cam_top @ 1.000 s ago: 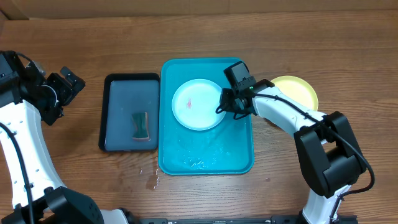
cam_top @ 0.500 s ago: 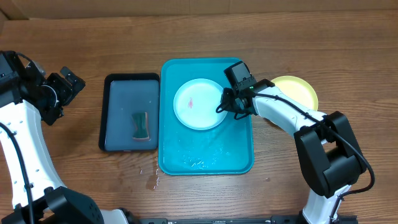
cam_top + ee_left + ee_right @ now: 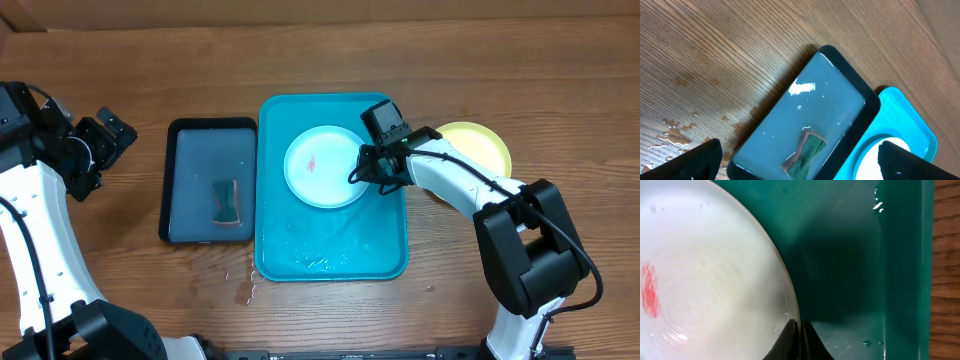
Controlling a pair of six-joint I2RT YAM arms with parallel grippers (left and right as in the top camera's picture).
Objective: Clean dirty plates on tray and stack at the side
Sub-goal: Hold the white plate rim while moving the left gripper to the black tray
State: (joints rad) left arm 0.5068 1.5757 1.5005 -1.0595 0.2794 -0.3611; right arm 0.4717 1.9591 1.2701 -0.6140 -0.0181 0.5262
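A pale plate (image 3: pixel 322 168) with a small orange-red smear lies in the turquoise tray (image 3: pixel 330 250). My right gripper (image 3: pixel 360 172) is shut on the plate's right rim; in the right wrist view the fingers (image 3: pixel 799 335) pinch the plate (image 3: pixel 705 280) edge over the tray floor (image 3: pixel 850 255). A pale yellow-green plate (image 3: pixel 478 147) sits on the table right of the tray, partly hidden by my right arm. My left gripper (image 3: pixel 105 140) is open and empty, held at the far left; its fingertips (image 3: pixel 800 160) frame the dark tray. A third plate is not visible.
A dark navy tray (image 3: pixel 205 190) holding water and a green sponge (image 3: pixel 227 200) stands left of the turquoise tray; both show in the left wrist view (image 3: pixel 805 120) (image 3: pixel 807 152). Water drops lie on the table near the tray's front left corner (image 3: pixel 245 285).
The right gripper has dragged the smeared plate a little to the right within the tray. The left arm has not moved.
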